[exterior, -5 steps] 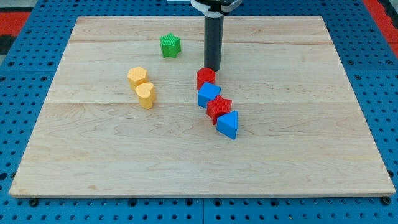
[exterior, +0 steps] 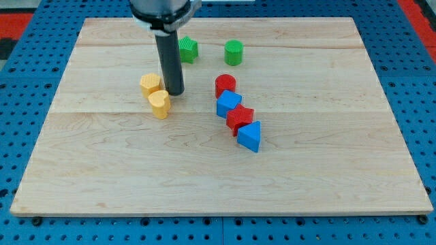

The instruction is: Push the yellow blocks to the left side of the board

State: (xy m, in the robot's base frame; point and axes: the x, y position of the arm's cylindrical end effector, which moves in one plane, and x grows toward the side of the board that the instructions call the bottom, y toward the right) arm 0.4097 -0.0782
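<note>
Two yellow blocks lie left of the board's middle: a yellow hexagon (exterior: 150,84) and, just below it, a yellow heart (exterior: 159,104). They touch or nearly touch each other. My tip (exterior: 175,92) rests on the board right beside them, on their right, level with the gap between the two. It is close to the heart's upper right edge; I cannot tell if it touches. The rod rises from there to the view's top.
A green star (exterior: 187,49) sits behind the rod, a green cylinder (exterior: 234,52) to its right. A chain runs down the middle: red cylinder (exterior: 225,85), blue block (exterior: 229,104), red star (exterior: 240,118), blue triangle (exterior: 250,136). The wooden board (exterior: 102,177) lies on a blue pegboard.
The rod has moved left, from just above the red cylinder to the right side of the yellow blocks. The green cylinder, hidden before, now shows. No block has visibly moved.
</note>
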